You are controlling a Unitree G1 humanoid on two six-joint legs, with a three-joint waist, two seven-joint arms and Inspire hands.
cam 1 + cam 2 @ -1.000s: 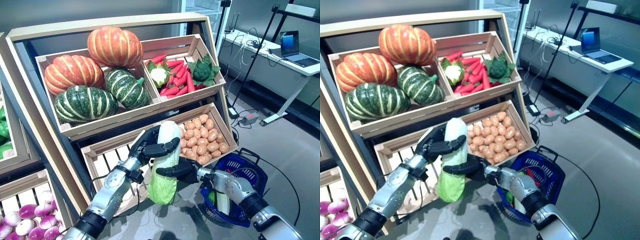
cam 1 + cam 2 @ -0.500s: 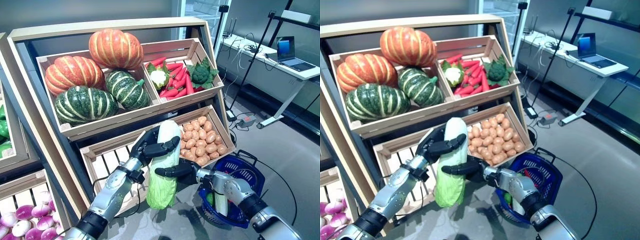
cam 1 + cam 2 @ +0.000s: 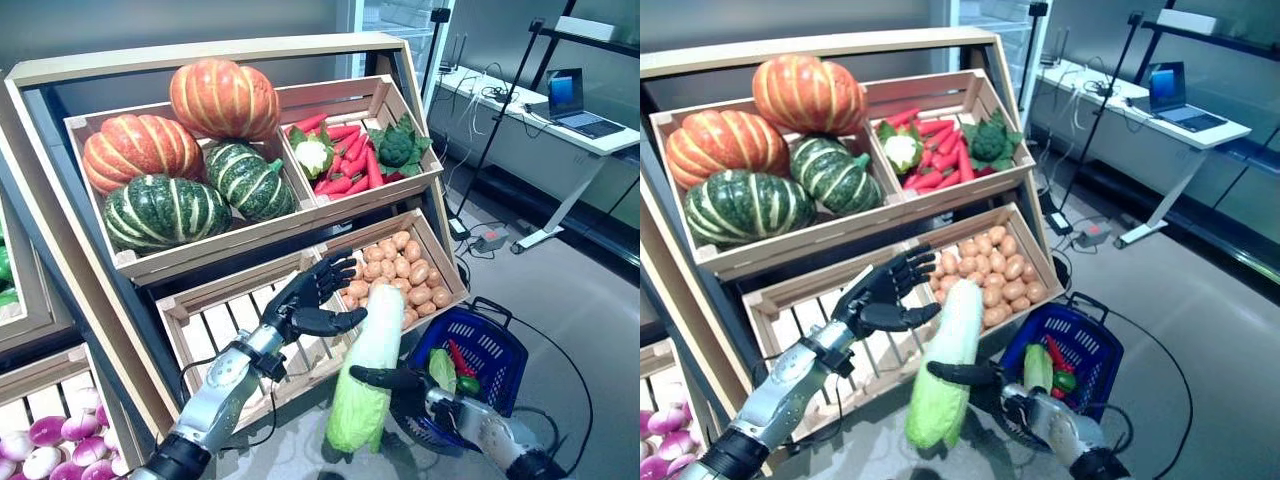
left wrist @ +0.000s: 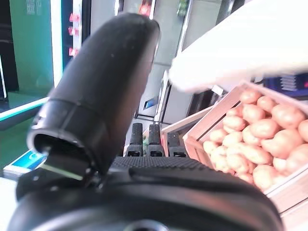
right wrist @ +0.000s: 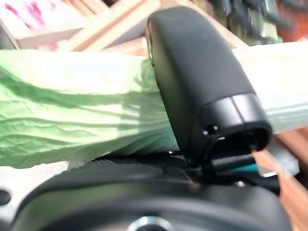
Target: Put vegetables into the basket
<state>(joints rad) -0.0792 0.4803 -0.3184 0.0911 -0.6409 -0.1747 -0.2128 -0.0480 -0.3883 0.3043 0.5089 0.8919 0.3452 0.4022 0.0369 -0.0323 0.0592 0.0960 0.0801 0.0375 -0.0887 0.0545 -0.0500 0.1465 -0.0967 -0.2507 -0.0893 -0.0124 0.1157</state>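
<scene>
R hand [image 3: 405,381] clamps cabbage [image 3: 368,368] near its middle; L hand [image 3: 305,300] splayed, off it. Long, top-heavy: may tip before reaching basket [image 3: 505,350].

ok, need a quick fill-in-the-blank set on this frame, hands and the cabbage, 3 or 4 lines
1. The cabbage is held by the ____ hand alone.
2. The left hand has its fingers spread ____, off the cabbage.
3. The blue basket stands on the ____, beside the potato crate.
4. The crate behind the left hand holds ____.

Missing words: right; open; floor; nothing
</scene>
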